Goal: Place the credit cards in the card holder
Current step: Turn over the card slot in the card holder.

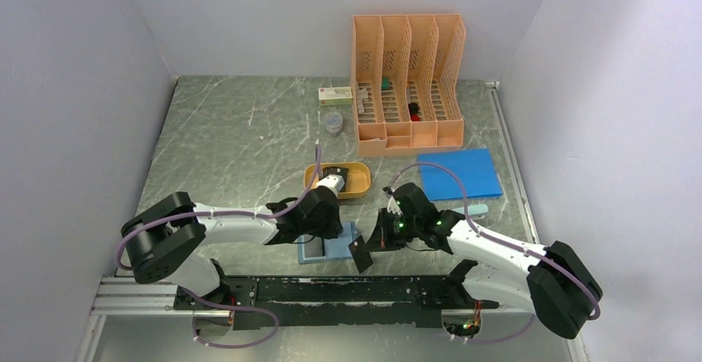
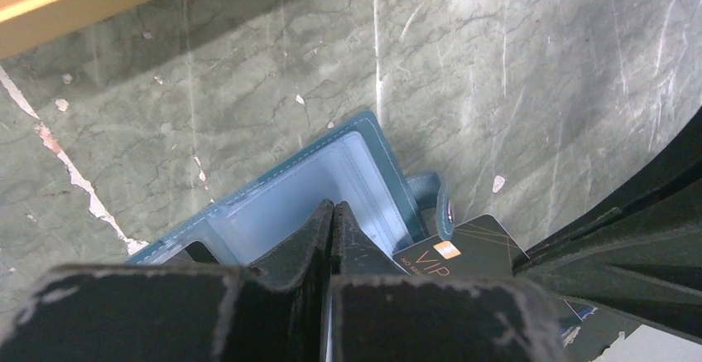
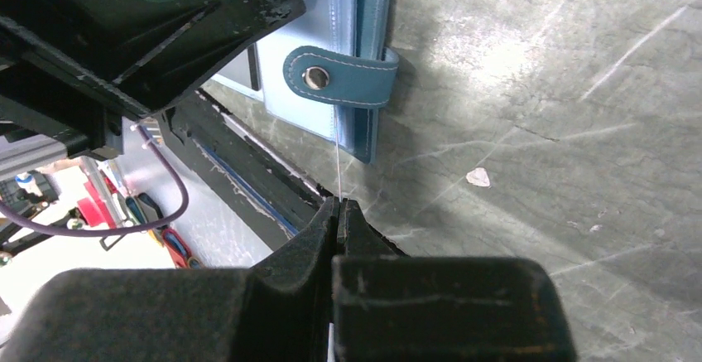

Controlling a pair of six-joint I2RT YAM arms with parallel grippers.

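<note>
Card holder (image 1: 335,248) open, tab (image 3: 343,76) toward credit card (image 2: 472,250), clamped edge-on in right gripper (image 3: 338,205). Left gripper (image 2: 331,209) pinches holder's pocket; tray (image 1: 362,186) behind.

We are pressing our left gripper (image 1: 319,231) down on the wallet (image 1: 335,251) near the table's front edge; our right gripper (image 1: 374,242) is holding a dark card (image 1: 361,256) tilted beside it; the orange tray (image 1: 360,181) is sitting behind.
</note>
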